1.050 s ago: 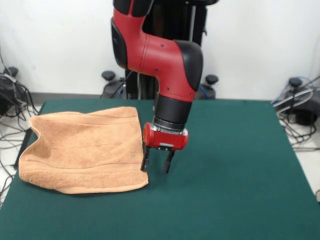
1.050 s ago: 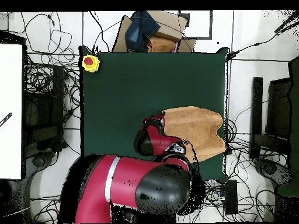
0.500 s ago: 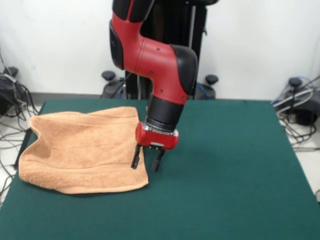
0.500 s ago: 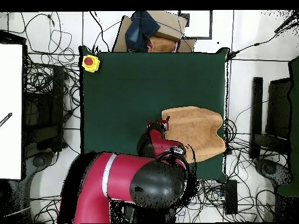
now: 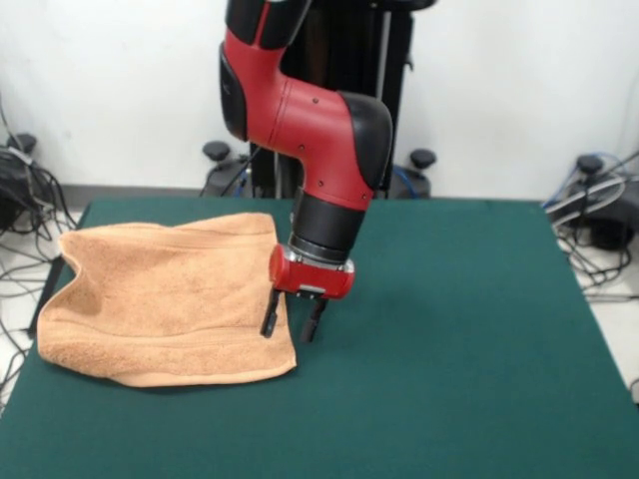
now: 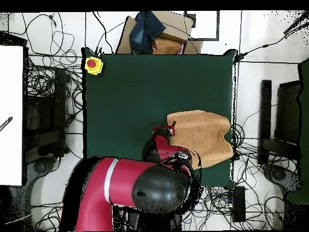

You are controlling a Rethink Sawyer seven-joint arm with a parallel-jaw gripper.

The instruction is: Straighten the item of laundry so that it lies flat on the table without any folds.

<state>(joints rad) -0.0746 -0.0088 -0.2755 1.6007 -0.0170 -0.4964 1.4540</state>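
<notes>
2 pincer [image 5: 290, 330] fingers straddle, seemingly, towel's [image 5: 160, 299] edge.

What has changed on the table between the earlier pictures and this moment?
The gripper has moved sideways from the bare green table to the towel, and now straddles its edge with open fingers. Nothing has been gripped yet. The towel keeps its shape and place, its far edge still folded.
</notes>
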